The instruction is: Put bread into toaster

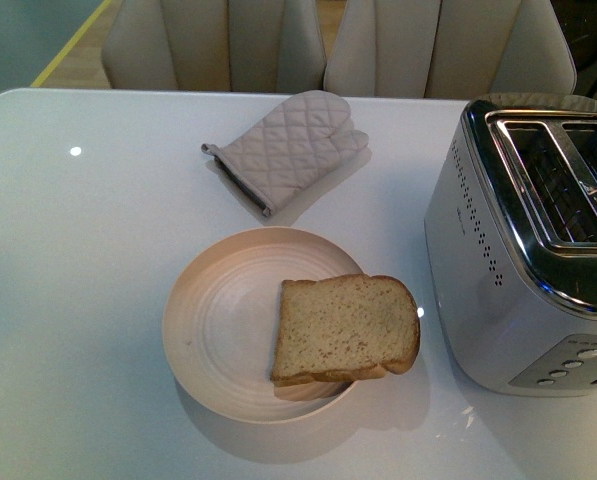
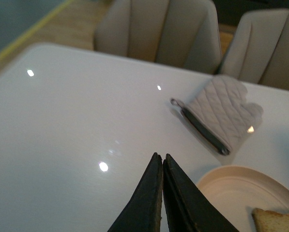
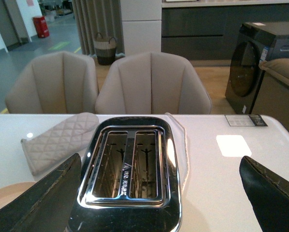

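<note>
Your light tan speckled bread slice with the brown crust (image 1: pixel 344 328) sits on the round beige plate (image 1: pixel 218 320), hanging over its rim toward the boxy silver two-slot toaster (image 1: pixel 523 240) just beside it. Your left gripper (image 2: pixel 162 157) is pinched together on nothing. Your right gripper (image 3: pixel 159 159) is spread wide over the toaster's slots.

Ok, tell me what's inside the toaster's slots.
Both slots of the toaster show only their wire guides; the slot floors are too dark to see. The bread lies outside, on the round plate beside it.
</note>
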